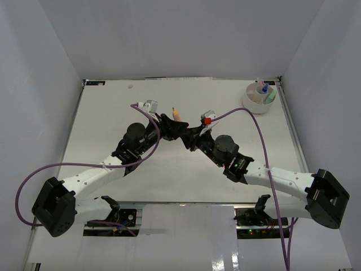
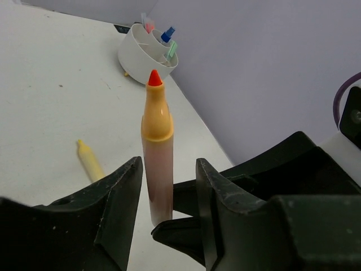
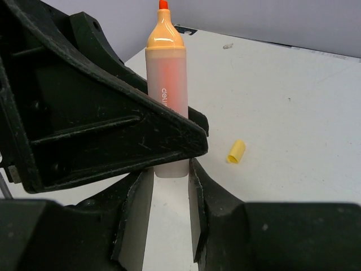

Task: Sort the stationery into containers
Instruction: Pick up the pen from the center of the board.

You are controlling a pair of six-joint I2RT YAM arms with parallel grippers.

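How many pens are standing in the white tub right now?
3 show above the tub rim: a pink one, a blue one, a green one. More may lie hidden inside.

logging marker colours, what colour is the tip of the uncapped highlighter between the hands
Red-orange tip on a pale orange highlighter; the left wrist view shows it best.

Uncapped orange highlighter (image 2: 157, 164) upright, mid-table; white tub (image 1: 258, 100) at far right holds several pens

I list an orange highlighter (image 2: 157, 164) of glossy smooth plastic, scuffed matt black fingers (image 2: 121, 197), a matt white table (image 2: 51, 101).
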